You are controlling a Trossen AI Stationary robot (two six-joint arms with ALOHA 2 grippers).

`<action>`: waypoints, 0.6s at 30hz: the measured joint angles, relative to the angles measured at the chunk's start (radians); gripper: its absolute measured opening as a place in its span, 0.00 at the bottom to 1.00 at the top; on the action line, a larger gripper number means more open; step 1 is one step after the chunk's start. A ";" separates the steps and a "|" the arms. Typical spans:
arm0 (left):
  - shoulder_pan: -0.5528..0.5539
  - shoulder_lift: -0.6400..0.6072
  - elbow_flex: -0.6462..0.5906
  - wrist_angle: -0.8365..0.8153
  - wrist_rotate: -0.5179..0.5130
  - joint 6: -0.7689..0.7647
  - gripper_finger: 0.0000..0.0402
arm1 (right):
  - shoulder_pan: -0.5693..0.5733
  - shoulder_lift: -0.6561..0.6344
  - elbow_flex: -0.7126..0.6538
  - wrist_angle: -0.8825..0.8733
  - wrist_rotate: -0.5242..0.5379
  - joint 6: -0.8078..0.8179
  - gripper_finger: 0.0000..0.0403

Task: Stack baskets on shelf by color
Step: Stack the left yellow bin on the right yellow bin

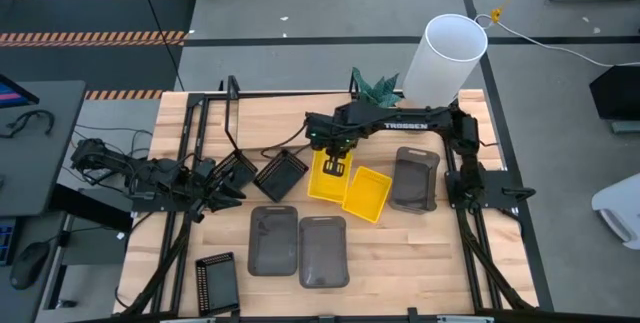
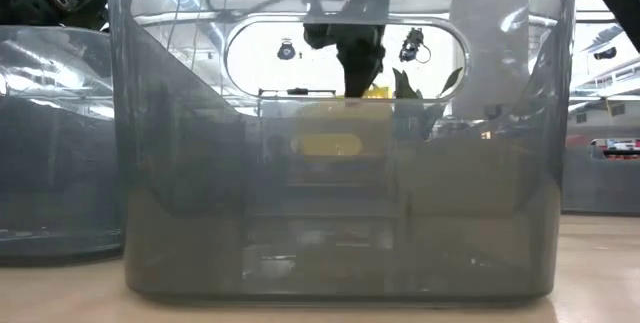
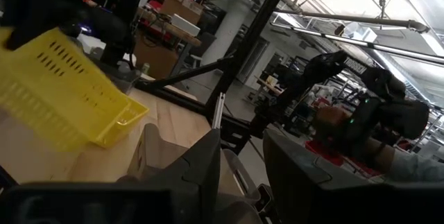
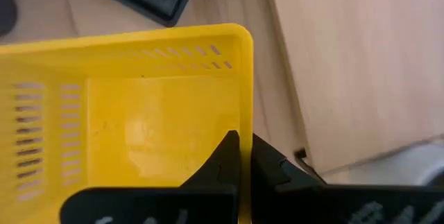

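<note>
Two yellow baskets lie at the table's middle: one [image 1: 322,181] under my right gripper [image 1: 335,166], the other [image 1: 367,194] just to its right. Three smoky grey baskets [image 1: 273,240] [image 1: 323,252] [image 1: 413,178] rest flat on their bases, and the nearest fills the low view [image 2: 340,213]. Black slatted baskets [image 1: 283,173] [image 1: 217,283] lie left of the middle. The shelf's black frame [image 1: 210,133] stands along the table's left side. My right gripper [image 4: 244,141] is shut on the yellow basket [image 4: 139,127]. My left gripper [image 1: 228,191] waits open at the left, by a black basket. My right gripper comes from above, pointing down, and pinches one wall of the yellow basket at its rim [image 4: 244,106]. One finger [image 4: 223,158] is inside the basket and the other [image 4: 272,163] outside. In the left wrist view the basket [image 3: 66,99] is tilted.
A tall white cylinder [image 1: 445,55] and a green object [image 1: 378,88] stand at the table's far edge. Cables and the left arm's body crowd the left edge [image 1: 120,168]. Bare wood shows along the far side [image 1: 270,113] and the near right [image 1: 420,263].
</note>
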 joint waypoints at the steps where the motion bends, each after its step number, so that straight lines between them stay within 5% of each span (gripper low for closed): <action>1: 0.000 0.000 0.000 0.000 0.000 0.000 0.29 | 0.005 -0.014 0.003 -0.011 0.003 0.007 0.02; 13: 0.000 0.000 0.000 0.000 0.000 0.000 0.29 | 0.098 -0.195 0.000 -0.186 0.100 0.173 0.02; 18: 0.000 0.000 0.000 0.000 0.000 0.000 0.29 | 0.141 -0.304 -0.139 -0.145 0.122 0.255 0.02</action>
